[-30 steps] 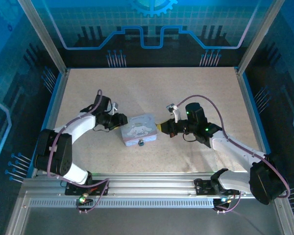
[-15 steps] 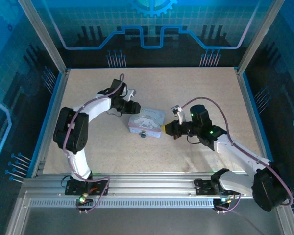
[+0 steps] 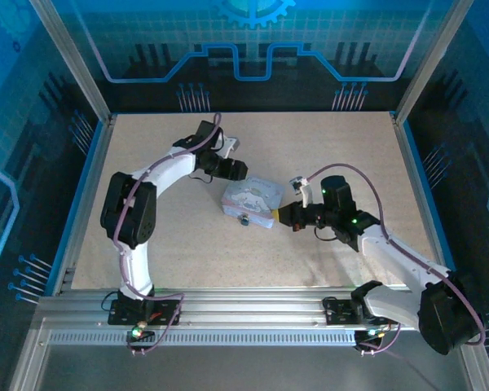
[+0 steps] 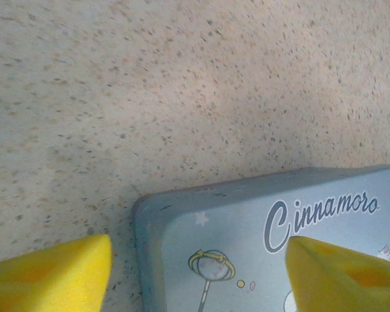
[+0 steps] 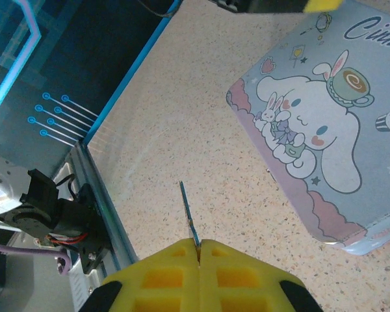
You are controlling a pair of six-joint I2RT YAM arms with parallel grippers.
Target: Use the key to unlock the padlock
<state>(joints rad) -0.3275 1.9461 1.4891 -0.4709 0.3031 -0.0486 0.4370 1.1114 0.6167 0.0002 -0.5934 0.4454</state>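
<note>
Moved: tin (image 3: pixel 253 198) and left gripper (image 3: pixel 235 170) have shifted right; its jaws have widened.
Left gripper: released, straddling the tin's far-left corner.
Right gripper (image 5: pixel 198 246): clenched on the key (image 5: pixel 188 211), right of the tin.
Padlock (image 3: pixel 244 219): at the tin's near edge.
Technique: steady the tin first, then line the key blade up with the keyhole.

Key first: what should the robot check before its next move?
1. The key pinched in the shut right jaws: ok.
2. The key aimed at the padlock: not ok, it points past the tin, at the table.
3. The left jaws open over the tin's corner: ok.
4. The tin clamped steady: not ok.
5. Which way the padlock faces: cannot tell, too small.
</note>
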